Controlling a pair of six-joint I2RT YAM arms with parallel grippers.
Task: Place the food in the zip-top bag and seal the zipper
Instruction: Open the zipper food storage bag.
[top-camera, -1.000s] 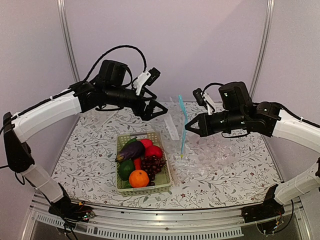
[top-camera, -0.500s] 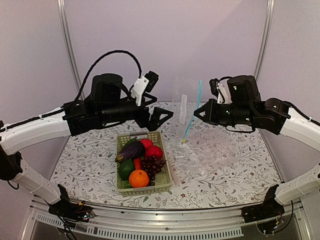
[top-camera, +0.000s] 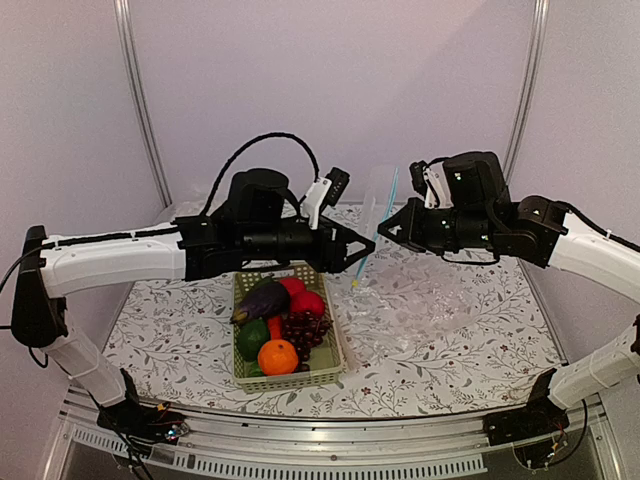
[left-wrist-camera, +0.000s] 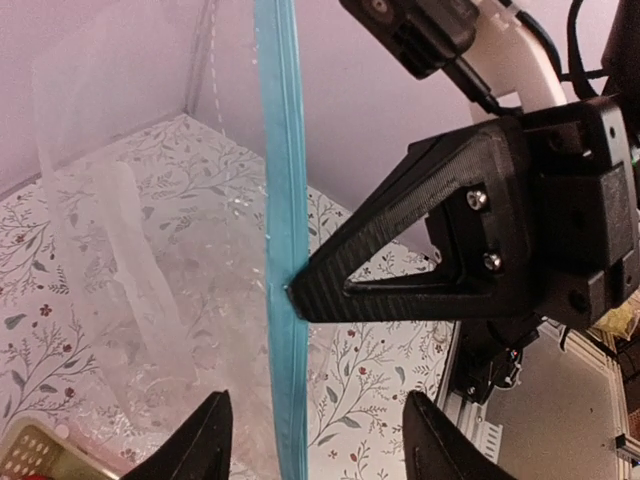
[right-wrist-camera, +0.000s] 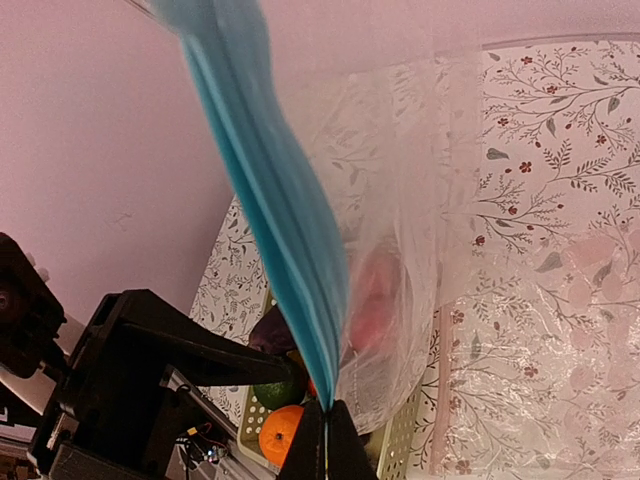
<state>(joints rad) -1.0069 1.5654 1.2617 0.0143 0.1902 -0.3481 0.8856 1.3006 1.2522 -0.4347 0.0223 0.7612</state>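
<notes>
Sitting nearest on the table (top-camera: 180, 330), a green basket (top-camera: 240, 375) holds the food: orange (top-camera: 278, 356), grapes (top-camera: 303, 328), eggplant (top-camera: 262, 298), all outside the bag. Beyond it, the left gripper (left-wrist-camera: 322, 440) is spread, one finger on each side of the blue zipper (left-wrist-camera: 280, 150), not touching it. The right gripper (right-wrist-camera: 325, 440) is clenched on the zipper and hangs the clear bag (right-wrist-camera: 400, 200) above the table. A bubbly plastic sheet (top-camera: 440, 300) lies beneath.
</notes>
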